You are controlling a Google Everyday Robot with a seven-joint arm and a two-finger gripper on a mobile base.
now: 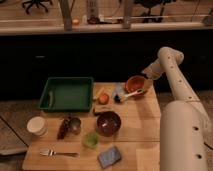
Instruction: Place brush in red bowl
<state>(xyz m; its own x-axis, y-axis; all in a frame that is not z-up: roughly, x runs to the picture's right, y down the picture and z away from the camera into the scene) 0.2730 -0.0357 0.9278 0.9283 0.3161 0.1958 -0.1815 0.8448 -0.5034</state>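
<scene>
The red bowl (135, 84) sits at the far right of the wooden table (135, 131). The brush (128, 94) lies with its white handle resting on the bowl's front rim and its dark bristle head down on the table to the bowl's left. My gripper (145, 82) is at the bowl's right rim, close to the handle's end. I cannot see whether it touches the handle.
A green tray (66, 93) stands at the back left. An orange fruit (103, 98), a dark maroon bowl (108, 123), a green cup (90, 139), a blue sponge (110, 156), a fork (57, 152), a white cup (36, 126) and a metal cup (74, 125) lie around.
</scene>
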